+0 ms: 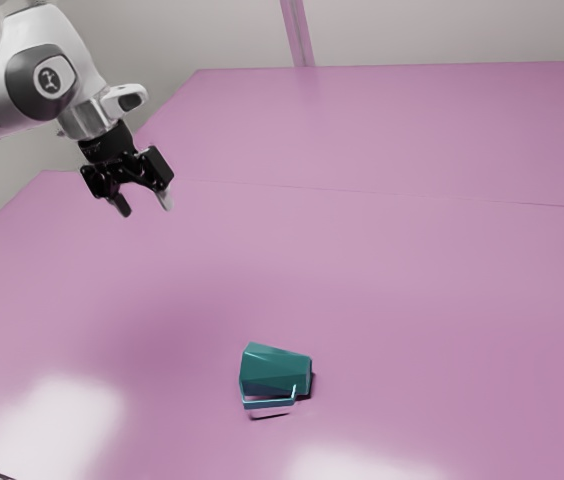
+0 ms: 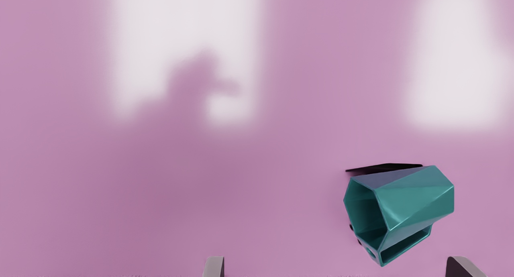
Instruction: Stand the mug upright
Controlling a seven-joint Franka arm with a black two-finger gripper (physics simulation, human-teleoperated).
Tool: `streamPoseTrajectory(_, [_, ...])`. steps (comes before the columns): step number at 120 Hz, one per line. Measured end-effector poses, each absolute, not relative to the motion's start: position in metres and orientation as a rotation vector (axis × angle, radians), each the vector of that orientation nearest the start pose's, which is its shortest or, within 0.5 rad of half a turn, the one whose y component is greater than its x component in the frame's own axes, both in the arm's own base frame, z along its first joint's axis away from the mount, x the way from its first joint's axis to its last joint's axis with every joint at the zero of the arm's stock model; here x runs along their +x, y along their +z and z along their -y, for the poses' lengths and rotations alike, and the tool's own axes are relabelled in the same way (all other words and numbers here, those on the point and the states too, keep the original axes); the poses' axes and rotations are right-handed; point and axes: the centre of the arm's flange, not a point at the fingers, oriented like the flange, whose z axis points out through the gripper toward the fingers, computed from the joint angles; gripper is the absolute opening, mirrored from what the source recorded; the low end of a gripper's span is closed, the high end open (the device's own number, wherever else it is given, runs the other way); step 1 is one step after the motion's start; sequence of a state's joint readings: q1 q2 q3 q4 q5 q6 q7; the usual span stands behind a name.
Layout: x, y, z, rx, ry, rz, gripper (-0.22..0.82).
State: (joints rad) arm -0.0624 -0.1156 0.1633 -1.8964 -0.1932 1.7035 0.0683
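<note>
"Where is the arm (image 1: 37,80)?"

"It comes in at the upper left of the exterior view, and the hand (image 1: 109,150) hangs above the pink counter (image 1: 412,260), aimed downward with a slight tilt."

"And the fingers (image 1: 166,200)?"

"Released. They stand wide apart with nothing between them, well apart from the teal faceted mug (image 1: 274,371), which lies on its side on the counter at the lower middle of the exterior view."

"Which way is the handle (image 1: 268,404) turned?"

"There, it's along the mug's lower edge, toward the bottom of the frame."

"What does the wrist view add?"

"It looks right into the hollow mouth (image 2: 367,212); the exterior view gives me the outer wall instead. The mouth faces the side of the farther finger, while the mug's body lies nearer the line of the other one."

"Anything else from up there?"

"Yes, a soft-edged shadow (image 2: 190,78) cutting into one of two bright patches (image 2: 455,68) on the counter."

"And what does the exterior view give in return?"

"The arm's bend, the black mount (image 1: 112,172) that carries the fingers, and a pink post (image 1: 298,35) at the top of the frame."
</note>
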Motion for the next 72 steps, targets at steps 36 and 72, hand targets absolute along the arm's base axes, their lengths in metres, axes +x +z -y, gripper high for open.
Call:
streamPoseTrajectory(36, [0.480,0.419,-0.017,-3.542,0.566,0.445,0.60])
streamPoseTrajectory(72, [0.484,0.353,0.010,-3.553,0.823,0.650,0.60])
